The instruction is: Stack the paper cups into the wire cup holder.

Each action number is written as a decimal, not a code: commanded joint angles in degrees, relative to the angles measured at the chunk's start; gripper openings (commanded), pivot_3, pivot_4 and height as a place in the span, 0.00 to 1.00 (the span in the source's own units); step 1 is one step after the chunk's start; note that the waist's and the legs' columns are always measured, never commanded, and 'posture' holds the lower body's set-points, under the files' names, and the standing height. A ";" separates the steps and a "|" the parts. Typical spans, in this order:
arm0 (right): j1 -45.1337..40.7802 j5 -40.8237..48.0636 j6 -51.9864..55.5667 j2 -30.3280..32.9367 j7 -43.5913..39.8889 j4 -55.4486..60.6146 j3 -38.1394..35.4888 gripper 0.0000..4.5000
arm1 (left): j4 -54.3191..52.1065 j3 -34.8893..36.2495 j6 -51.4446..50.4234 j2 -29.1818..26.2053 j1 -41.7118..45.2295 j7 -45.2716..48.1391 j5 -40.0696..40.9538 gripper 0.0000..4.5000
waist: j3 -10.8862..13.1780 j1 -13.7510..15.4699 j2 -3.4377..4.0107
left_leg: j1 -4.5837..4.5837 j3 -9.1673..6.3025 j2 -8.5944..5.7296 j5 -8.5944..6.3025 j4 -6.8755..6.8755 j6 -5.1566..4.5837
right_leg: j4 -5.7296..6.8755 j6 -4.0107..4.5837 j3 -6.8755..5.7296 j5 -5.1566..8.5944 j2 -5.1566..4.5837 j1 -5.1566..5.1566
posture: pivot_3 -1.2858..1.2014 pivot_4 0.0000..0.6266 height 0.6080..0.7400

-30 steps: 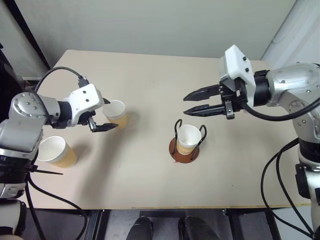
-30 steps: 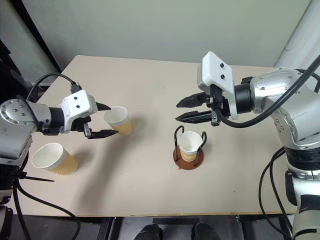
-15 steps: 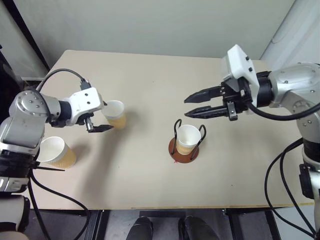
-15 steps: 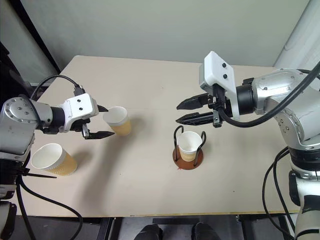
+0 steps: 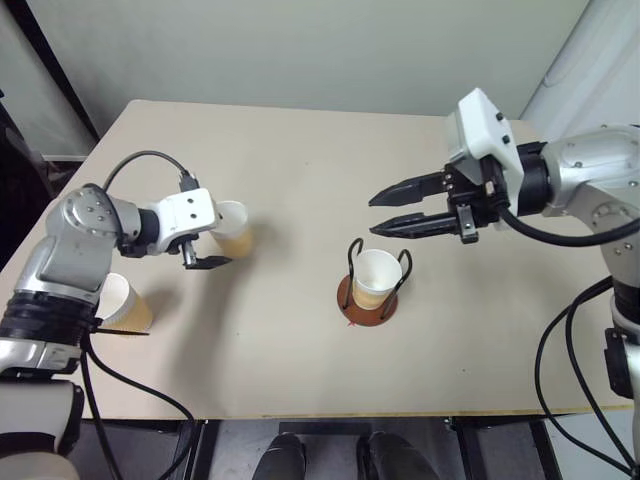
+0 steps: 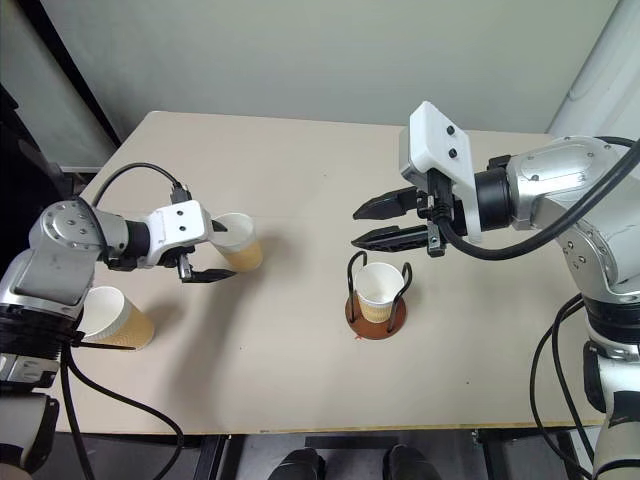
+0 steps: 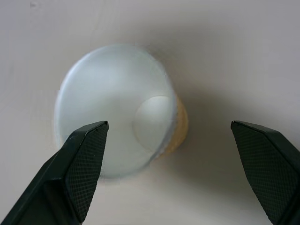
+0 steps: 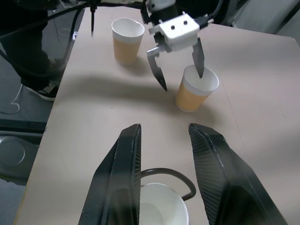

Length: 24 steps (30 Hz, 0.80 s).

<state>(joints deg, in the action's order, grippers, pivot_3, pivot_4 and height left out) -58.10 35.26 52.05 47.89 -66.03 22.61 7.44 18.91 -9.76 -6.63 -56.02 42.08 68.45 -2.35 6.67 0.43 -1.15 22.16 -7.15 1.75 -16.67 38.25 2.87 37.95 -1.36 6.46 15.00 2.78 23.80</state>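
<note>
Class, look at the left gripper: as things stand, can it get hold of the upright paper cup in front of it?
Probably yes. The left gripper is open, one finger over the mouth of the paper cup and the other outside it.

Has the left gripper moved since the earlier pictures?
Yes. The left gripper has come down and in toward the standing paper cup; its open jaws now straddle one side of the cup's rim, where before they hung beside it. The cup itself stayed put on the table.

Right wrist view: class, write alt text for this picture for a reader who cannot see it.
The left gripper, open, is at a paper cup on a tan table, one finger at its rim. Another cup stands beyond. The right gripper hovers over a cup in the wire holder.
</note>
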 commanded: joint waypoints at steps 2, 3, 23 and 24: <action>-0.91 0.60 -0.39 0.90 0.60 1.12 -1.99 0.36 | 0.45 0.49 2.37 0.34 2.08 0.67 -0.59 0.79 | 0.00 0.00 0.00 | 0.03 0.00 0.00 0.00 0.01 0.00 | 0.00 0.00 0.00 0.00 0.00 0.02 | 0.52 0.24 1.00; -0.90 0.64 -0.37 0.92 0.64 1.15 -1.96 0.36 | 0.58 0.53 2.62 0.46 2.18 0.83 -0.59 0.71 | 0.00 0.00 0.00 | 0.06 0.00 0.00 0.00 0.01 0.00 | 0.00 0.00 0.00 0.00 0.00 0.04 | 0.52 0.24 1.00; 0.59 0.79 -1.12 3.26 -0.82 0.73 -1.74 0.36 | -6.26 6.11 -7.27 -0.35 7.33 11.18 10.79 0.00 | -0.01 0.04 -0.01 | 0.17 0.00 0.00 0.00 0.12 0.00 | 0.01 0.00 -0.02 0.00 0.00 0.09 | 0.52 0.24 1.00; 0.75 0.56 -1.26 3.51 -0.90 0.57 -1.67 0.36 | -7.13 6.52 -8.24 -0.24 7.86 11.76 11.94 0.00 | -0.01 0.06 -0.01 | 0.18 0.00 0.00 0.00 0.12 0.00 | 0.02 0.00 -0.04 0.00 0.00 0.09 | 0.52 0.24 1.00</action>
<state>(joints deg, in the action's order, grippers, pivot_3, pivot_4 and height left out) -57.05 35.77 51.73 50.39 -66.57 22.65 7.44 14.93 -5.90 -13.25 -55.65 47.76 79.00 6.86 6.67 0.50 -1.16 22.35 -7.16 1.75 -16.68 38.39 2.87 37.97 -1.37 6.42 15.00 2.78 23.90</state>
